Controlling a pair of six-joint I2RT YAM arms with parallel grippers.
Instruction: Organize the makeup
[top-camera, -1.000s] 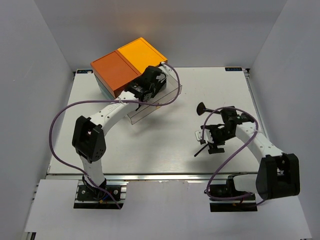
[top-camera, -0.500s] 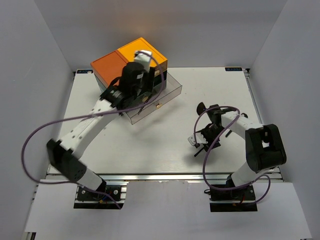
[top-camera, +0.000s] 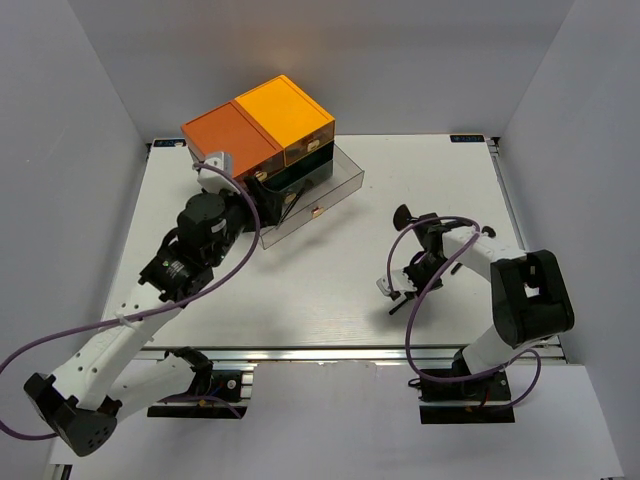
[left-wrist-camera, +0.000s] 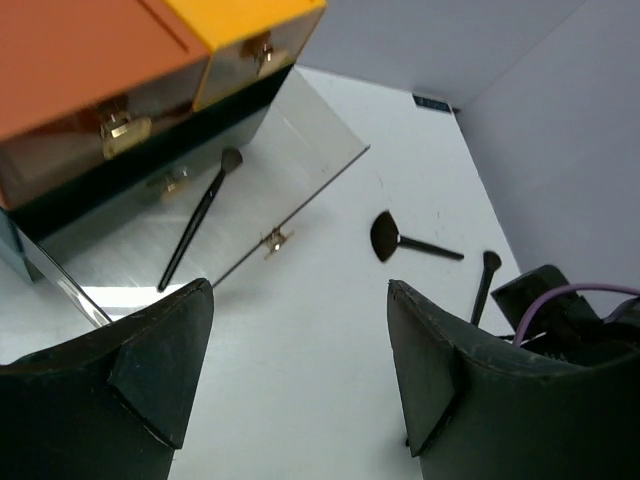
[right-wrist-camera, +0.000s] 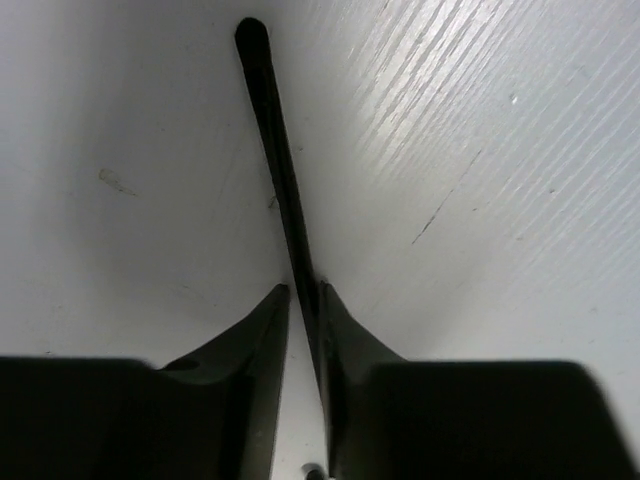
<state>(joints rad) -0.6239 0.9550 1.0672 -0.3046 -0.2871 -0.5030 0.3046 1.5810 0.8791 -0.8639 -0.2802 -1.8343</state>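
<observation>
White table (top-camera: 300, 300); brush (left-wrist-camera: 196, 222) inside clear drawer (left-wrist-camera: 300, 140)

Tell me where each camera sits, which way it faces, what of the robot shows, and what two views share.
Top external: above and behind the bases, looking down on the table; both arms show.
Left wrist: high over the table, facing the drawer box; left hand open below.
Right wrist: just above the table, looking down; right hand flanks a thin brush.
Shared: top and left wrist both show the fan brush.
</observation>
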